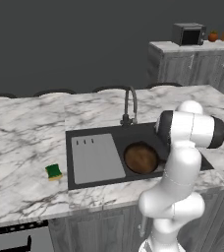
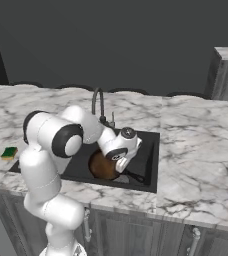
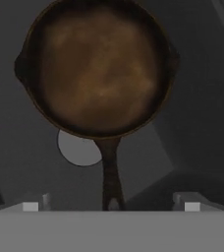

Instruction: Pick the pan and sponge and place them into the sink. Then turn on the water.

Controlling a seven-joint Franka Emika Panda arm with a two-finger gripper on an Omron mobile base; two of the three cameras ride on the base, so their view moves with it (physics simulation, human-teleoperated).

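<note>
Pan [image 3: 99,69] lying in sink [image 1: 92,184], gripper [image 3: 109,205] hanging open above handle. Sponge [image 1: 54,172] waiting on bench [image 1: 20,128] left of sink: looking light, soft; pinching across sides likely best.

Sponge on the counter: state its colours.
Sponge: green top over a yellow layer, clearest in the left base view.

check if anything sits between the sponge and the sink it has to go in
Nothing visible does. The sponge lies on bare marble counter just left of the sink, whose ribbed drainboard faces it. The pan already sits in the basin on the far side, and the gripper hangs over its handle, jaws open.
</note>
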